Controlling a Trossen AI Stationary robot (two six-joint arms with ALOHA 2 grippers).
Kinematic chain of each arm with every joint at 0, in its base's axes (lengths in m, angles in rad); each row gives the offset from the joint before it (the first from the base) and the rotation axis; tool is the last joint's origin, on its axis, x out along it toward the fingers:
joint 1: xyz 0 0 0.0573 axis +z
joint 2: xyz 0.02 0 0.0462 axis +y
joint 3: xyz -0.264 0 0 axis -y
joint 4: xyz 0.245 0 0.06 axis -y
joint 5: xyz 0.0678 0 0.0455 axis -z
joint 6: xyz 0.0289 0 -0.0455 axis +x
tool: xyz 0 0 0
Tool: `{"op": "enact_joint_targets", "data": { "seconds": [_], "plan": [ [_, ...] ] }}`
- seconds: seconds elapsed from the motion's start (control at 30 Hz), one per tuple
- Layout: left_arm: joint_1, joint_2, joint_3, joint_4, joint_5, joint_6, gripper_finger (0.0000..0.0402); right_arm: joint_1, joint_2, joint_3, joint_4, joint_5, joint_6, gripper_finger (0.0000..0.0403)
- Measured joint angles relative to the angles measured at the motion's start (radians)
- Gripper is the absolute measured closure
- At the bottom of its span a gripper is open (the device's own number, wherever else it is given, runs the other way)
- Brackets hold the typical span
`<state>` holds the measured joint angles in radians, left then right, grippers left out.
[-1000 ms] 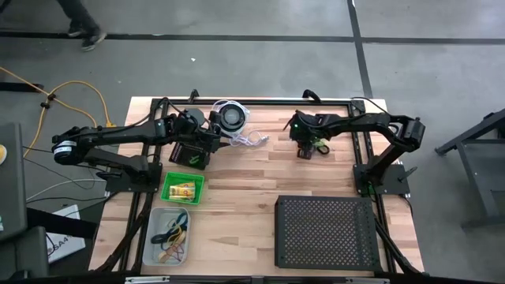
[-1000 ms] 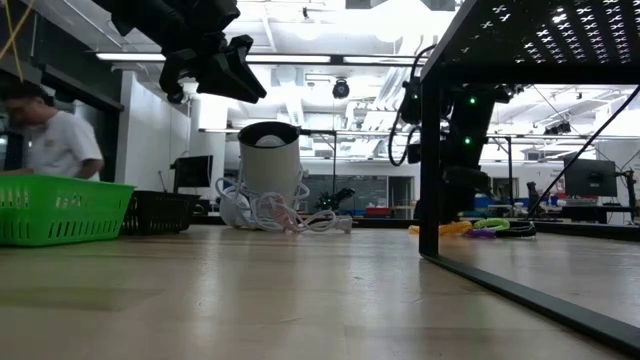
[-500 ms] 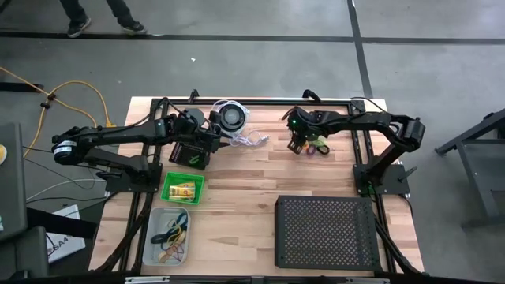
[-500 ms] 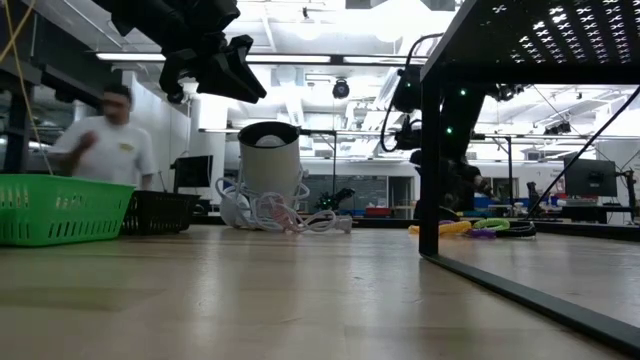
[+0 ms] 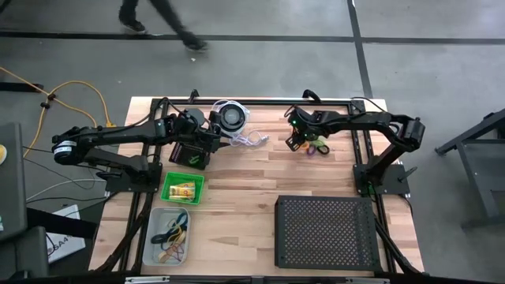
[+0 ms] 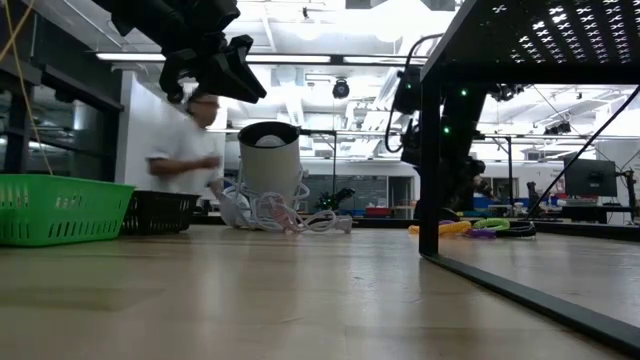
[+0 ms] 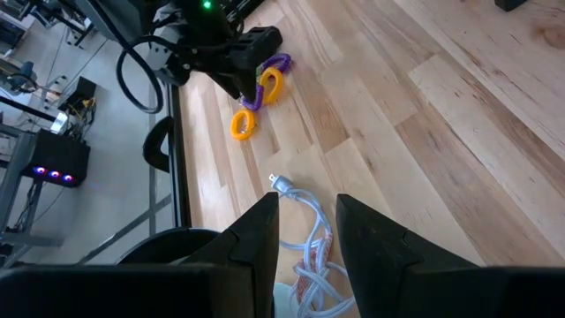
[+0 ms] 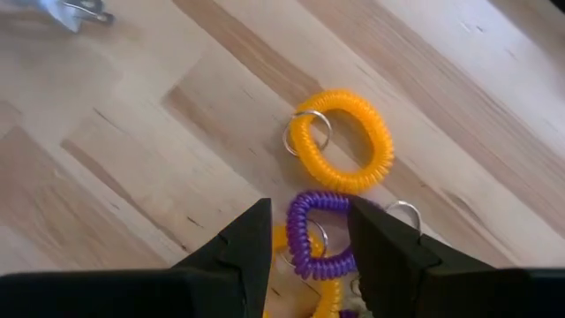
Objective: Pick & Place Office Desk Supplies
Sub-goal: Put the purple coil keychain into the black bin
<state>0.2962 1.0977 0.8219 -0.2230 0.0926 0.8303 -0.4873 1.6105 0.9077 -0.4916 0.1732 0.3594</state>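
A small heap of coiled key rings lies on the wood at the far right (image 5: 316,146): an orange one (image 8: 342,141), a purple one (image 8: 322,237) and a yellow one (image 7: 269,84). My right gripper (image 8: 309,212) hangs open just above the heap, fingers pointing steeply down; the purple coil shows in the gap between them, untouched. My left gripper (image 7: 305,208) hovers open and empty over the white coiled cord (image 7: 305,256) of the round black disc (image 5: 231,117).
A green basket with yellow packets (image 5: 183,189), a clear bin of cables and a small black basket (image 5: 192,155) stand at the left. A large black perforated tray (image 5: 325,233) fills the near right. A person walks past beyond the far edge.
My right gripper has rolled about its own pointing line above the coil heap and stayed open; in the high view the coils now show beside it instead of under it. The coils lie where they were.
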Motion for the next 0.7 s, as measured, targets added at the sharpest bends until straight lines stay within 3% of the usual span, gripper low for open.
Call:
{"op": "enact_joint_targets", "data": {
  "seconds": [0.37, 0.7],
  "plan": [
    [0.0, 0.0, 0.0, 0.0, 0.0, 0.0, 0.0293, 0.011, 0.094, 0.001, 0.001, -0.037, 0.046, 0.0264],
    [0.0, 0.0, 0.0, 0.0, 0.0, 0.0, 0.0293, 0.006, 0.101, 0.001, 0.015, -0.016, 0.06, 0.0264]
  ]
}}
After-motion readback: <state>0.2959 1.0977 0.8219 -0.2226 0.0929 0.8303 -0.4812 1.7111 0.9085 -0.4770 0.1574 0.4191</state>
